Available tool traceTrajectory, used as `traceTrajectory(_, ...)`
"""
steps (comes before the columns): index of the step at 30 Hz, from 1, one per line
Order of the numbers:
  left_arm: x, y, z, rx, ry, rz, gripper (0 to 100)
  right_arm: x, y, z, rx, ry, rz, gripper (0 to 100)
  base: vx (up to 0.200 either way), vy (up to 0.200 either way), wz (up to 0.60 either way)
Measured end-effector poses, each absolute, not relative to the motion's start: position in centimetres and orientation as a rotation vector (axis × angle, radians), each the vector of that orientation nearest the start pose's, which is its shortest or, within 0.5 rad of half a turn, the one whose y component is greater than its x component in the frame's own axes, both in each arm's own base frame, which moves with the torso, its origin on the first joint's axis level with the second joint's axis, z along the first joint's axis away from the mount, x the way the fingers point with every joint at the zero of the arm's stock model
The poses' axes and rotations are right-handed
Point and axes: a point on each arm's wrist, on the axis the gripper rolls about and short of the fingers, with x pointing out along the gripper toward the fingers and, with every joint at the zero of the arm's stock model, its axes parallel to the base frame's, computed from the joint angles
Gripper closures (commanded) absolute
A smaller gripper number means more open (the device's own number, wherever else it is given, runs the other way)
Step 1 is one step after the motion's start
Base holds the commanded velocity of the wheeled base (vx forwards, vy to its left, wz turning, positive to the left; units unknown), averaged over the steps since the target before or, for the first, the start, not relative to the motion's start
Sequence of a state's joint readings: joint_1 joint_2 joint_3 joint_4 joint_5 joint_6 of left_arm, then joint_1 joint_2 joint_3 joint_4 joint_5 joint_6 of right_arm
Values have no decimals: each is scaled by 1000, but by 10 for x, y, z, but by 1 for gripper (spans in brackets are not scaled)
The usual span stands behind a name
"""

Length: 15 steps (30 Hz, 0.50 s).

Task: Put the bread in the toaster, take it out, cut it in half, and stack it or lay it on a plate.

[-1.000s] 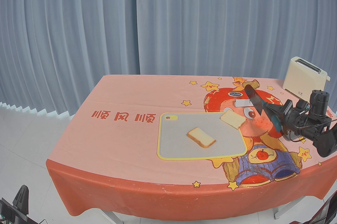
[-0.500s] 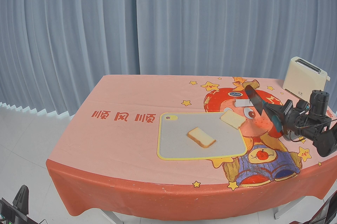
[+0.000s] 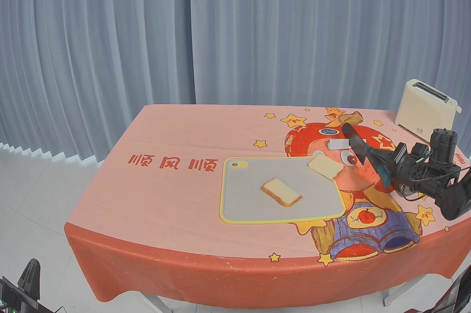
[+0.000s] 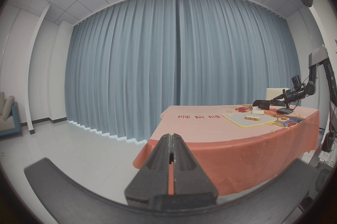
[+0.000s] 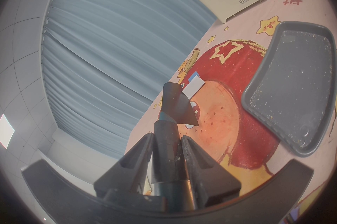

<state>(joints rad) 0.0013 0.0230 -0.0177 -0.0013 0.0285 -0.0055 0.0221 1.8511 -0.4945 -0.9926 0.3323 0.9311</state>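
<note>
1. We see one bread piece [image 3: 281, 192] lying flat near the middle of the cutting board [image 3: 245, 203], clear of both grippers.
2. A second bread piece [image 3: 325, 166] sits at the cutting board's far right corner, partly over the yellow rim and onto the cloth.
3. The knife [image 3: 359, 142] hangs in the air just right of the cutting board's far right corner. Its dark blade is tilted up and away, and its teal handle runs back to the right.
4. The right gripper [image 3: 392, 166] is right of the cutting board and above the cloth. In the right wrist view we see this gripper [image 5: 166, 137] clenched around the knife handle.
5. A dark grey tray [image 5: 293, 86] speckled with crumbs lies flat on the cloth right of the cutting board, under the right arm.
6. The cream toaster [image 3: 426, 110] stands upright well beyond and right of the cutting board. We cannot tell what is in its slots.
7. A small white card [image 3: 338, 144] lies flat just beyond the cutting board's far right corner, near the blade.
8. The left gripper [image 4: 171, 151] is well left of the cutting board and higher than it, off the counter [image 3: 171, 191], with its fingers pressed together.
9. A grey-blue curtain [image 3: 196, 19] hangs behind the cutting board's far side.
</note>
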Motion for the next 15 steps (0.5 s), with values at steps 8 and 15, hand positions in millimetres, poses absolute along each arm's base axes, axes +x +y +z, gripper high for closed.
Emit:
traceTrajectory(8,-22,1,81,-5,4,30,100,289,13,94,972,512,150,100,0,0,0)
traceTrajectory(15,-22,1,81,-5,4,30,100,287,14,92,973,520,147,100,0,0,0)
